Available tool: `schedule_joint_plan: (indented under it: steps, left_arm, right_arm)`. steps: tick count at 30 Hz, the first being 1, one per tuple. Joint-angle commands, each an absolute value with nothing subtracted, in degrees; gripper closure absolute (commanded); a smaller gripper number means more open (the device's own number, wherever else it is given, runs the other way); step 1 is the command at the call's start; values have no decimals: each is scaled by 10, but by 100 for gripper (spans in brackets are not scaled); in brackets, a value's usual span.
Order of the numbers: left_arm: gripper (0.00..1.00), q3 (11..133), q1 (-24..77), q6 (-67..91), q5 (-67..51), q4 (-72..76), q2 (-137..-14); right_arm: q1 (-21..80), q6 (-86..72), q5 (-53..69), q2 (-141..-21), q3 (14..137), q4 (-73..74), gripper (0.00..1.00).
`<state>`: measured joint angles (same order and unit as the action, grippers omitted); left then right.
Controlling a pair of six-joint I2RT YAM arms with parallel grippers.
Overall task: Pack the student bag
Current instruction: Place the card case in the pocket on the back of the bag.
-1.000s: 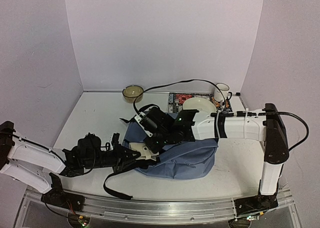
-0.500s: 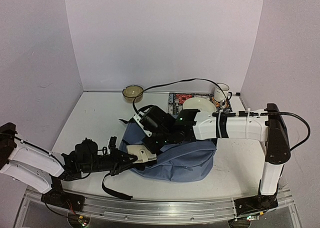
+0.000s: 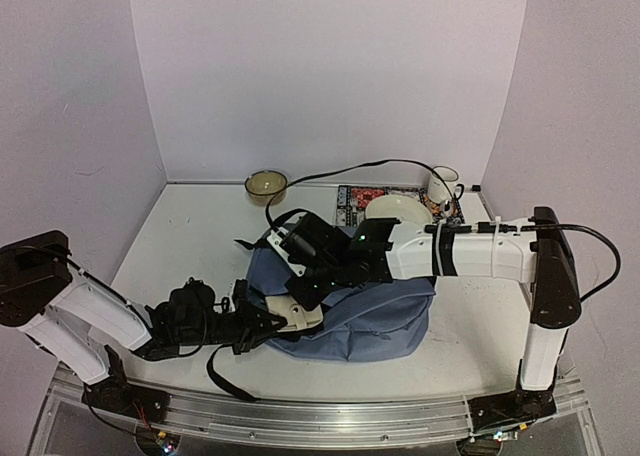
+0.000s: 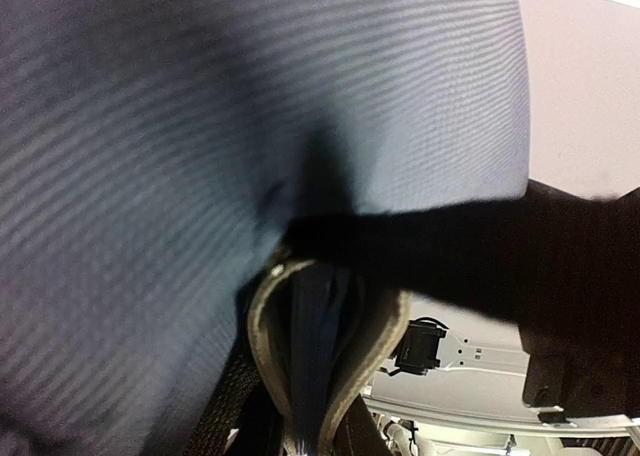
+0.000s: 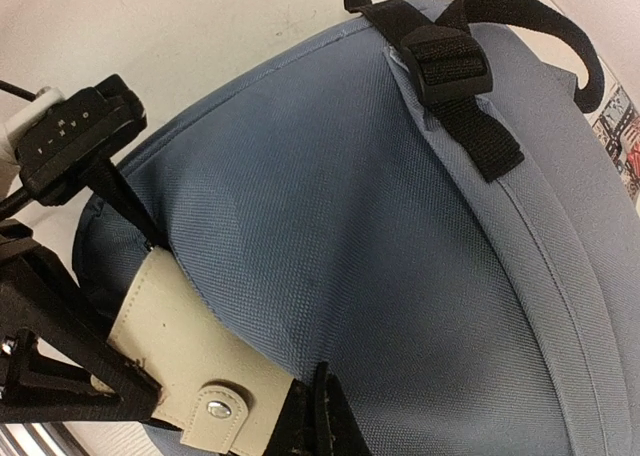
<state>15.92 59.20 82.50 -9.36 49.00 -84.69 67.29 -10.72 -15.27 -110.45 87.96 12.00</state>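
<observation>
The left arm's (image 3: 95, 311) elbow has risen at lower left. The left end effector (image 3: 262, 319), clamped on a cream case (image 3: 298, 314), has nudged it rightward into the bag (image 3: 380, 321), lower centre near the tabletop's (image 3: 190, 241) front edge. Right end effector (image 3: 305, 288) closed at the bag's mouth. Open room upper left.

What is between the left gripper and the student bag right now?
A cream case with a snap tab, held by the left gripper, its far end tucked under the student bag fabric. The right wrist view shows it best.
</observation>
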Motion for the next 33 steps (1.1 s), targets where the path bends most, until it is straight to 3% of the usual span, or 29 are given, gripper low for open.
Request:
schedule_joint_plan:
  steps: [1, 15, 23, 33]
  left_arm:
    - [100, 209, 589, 808, -106, 454, -874]
    - [100, 242, 575, 804, -119, 404, -887]
    - [100, 241, 565, 850, -168, 396, -934]
    - [89, 232, 563, 799, -56, 395, -805]
  right_arm:
    - [703, -102, -79, -1070, 906, 73, 100]
    - [724, -94, -51, -1060, 891, 55, 100]
    - [726, -100, -43, -977, 814, -55, 100]
    - [726, -125, -30, -998, 790, -66, 100]
